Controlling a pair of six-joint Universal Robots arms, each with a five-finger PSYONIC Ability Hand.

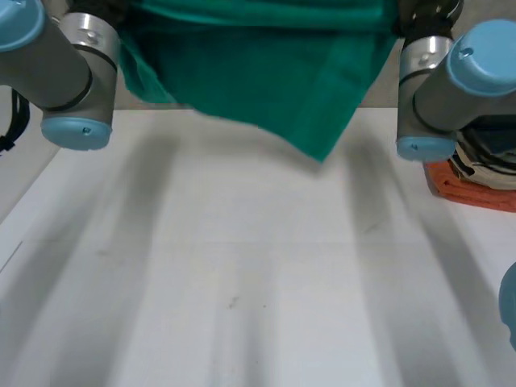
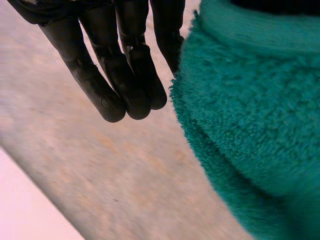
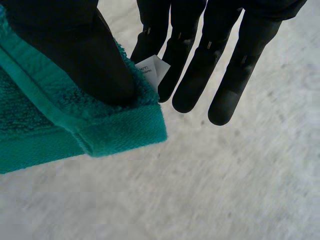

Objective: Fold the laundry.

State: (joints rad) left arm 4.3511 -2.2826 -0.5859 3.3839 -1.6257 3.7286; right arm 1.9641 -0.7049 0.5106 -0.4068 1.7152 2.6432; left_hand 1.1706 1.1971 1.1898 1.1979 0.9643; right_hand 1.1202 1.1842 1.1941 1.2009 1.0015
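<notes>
Green towel is up in the air at the far side of the white table, strung between the two arms and hanging clear of the surface, with one bottom corner drooping lower toward the right. Right hand has its thumb clamped down on a hemmed corner, pinching it against the nearest finger right by the little white label, while the other fingers just stick out straight. Left hand looks like the mirror of that: straight fingers, terry cloth bunched against the innermost one and a dark bit of thumb on top, so I'd call it a pinch too, though the contact itself is mostly hidden. To do this bit well I'd level the two hands, pull the top edge taut, let the low corner touch down first, then drag toward the near side so it lays flat without wrinkles. Loads of bare table for that. Only thing to watch is the orange cloth at the right edge with something striped on it, just beside the right arm, so don't swing wide that way
</notes>
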